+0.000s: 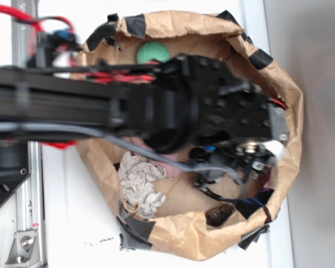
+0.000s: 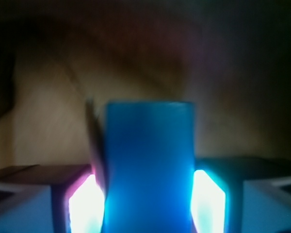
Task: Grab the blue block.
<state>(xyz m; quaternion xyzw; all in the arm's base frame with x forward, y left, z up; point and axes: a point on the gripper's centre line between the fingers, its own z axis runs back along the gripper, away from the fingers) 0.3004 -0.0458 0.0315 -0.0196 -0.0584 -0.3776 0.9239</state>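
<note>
Seen from above, the black robot arm [image 1: 156,103] reaches into a brown paper bag [image 1: 279,84] with taped edges, hiding most of the inside; a green ball [image 1: 153,53], a crumpled grey cloth [image 1: 139,184] and a dark brown lump [image 1: 219,213] show around it. In the wrist view the gripper [image 2: 148,201] has the blue block [image 2: 149,165] between its two glowing fingers [image 2: 82,204], closed against its sides. The block's smooth faces could slip if the hold is shallow, and lifting carelessly might catch the bag's folded rim.
</note>
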